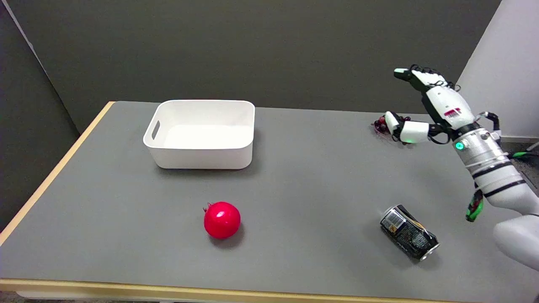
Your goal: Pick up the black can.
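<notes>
**Black can still waiting on its side**

Black can (409,237) lies tipped over on the grey counter (316,176), toward the near right corner, its silver ends pointing up-left and down-right. Nothing touches it. From where I stand, the job looks like it has not properly started: the can has not been reached, let alone lifted.

From the head view, the only one there is, the robot hand (423,107) hangs in the air over the far right part of the counter, well apart from the can and farther back. Its fingers are spread wide, one stretched out high to the left and another lower down, with nothing between them, so it is released and empty. The white arm runs down from it toward the lower right edge of the picture.

Just behind the lower finger sits a small cluster of dark red round things (381,124), perhaps grapes; the finger partly covers it, and I cannot say whether they touch. A red pomegranate (222,219) rests near the middle of the counter, well left of the can. A white bin (202,134) stands farther back on the left.

All that remains, as I judge it: bring the hand down and forward to the can, close around its body, then raise it off the counter.
</notes>
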